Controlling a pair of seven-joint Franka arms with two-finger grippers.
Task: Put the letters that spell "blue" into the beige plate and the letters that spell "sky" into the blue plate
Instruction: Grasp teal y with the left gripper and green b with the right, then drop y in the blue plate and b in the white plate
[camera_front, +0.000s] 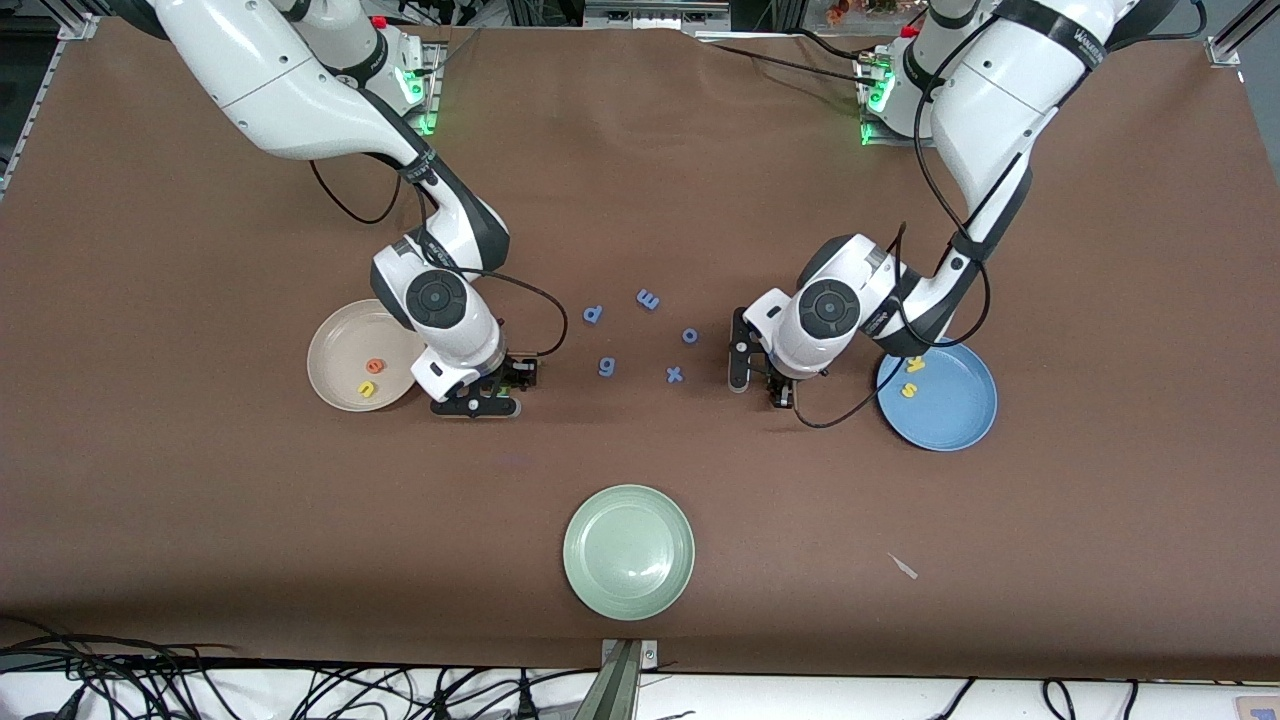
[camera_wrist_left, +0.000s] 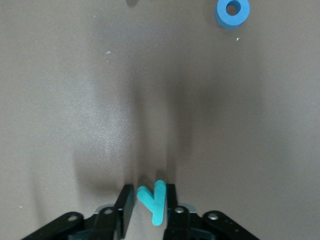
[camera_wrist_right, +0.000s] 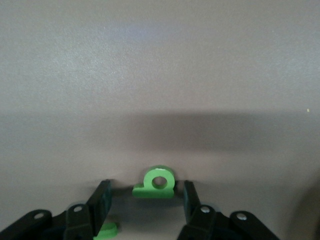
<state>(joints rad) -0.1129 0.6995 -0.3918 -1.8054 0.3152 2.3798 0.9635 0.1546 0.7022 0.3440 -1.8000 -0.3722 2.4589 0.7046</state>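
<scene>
- Left tool (camera_wrist_left: 150, 200): low on the bench (camera_front: 640, 200), fingers closing around the teal y (camera_wrist_left: 154, 202), one pad to each side, not yet gripping it.
- Teal y: its long axis crosses the closing line, stem toward the wrist and fork away from it. Foam, so judged light, soft and easily crushed; a gentle pinch across the stem suits it.
- Right tool (camera_wrist_right: 145, 197): also low on the bench, fingers spread either side of the dark green b (camera_wrist_right: 157, 182), touching neither side.
- Dark green b: the stem lies along the line from finger to finger, the bowl away from the wrist. Whether it lies flat or stands on edge cannot be told. Closing would press on the stem's ends, and soft foam may buckle there. A second green piece (camera_wrist_right: 107, 230) lies by one finger.
- Beige plate (camera_front: 335, 345): at 9 o'clock of the right tool, holding the orange e (camera_front: 375, 366) and yellow u (camera_front: 367, 389).
- Blue plate (camera_front: 955, 410): at 3 o'clock of the left tool, holding two yellow letters (camera_front: 909, 390).
- Periwinkle letters (camera_front: 607, 367): between the two tools.
</scene>
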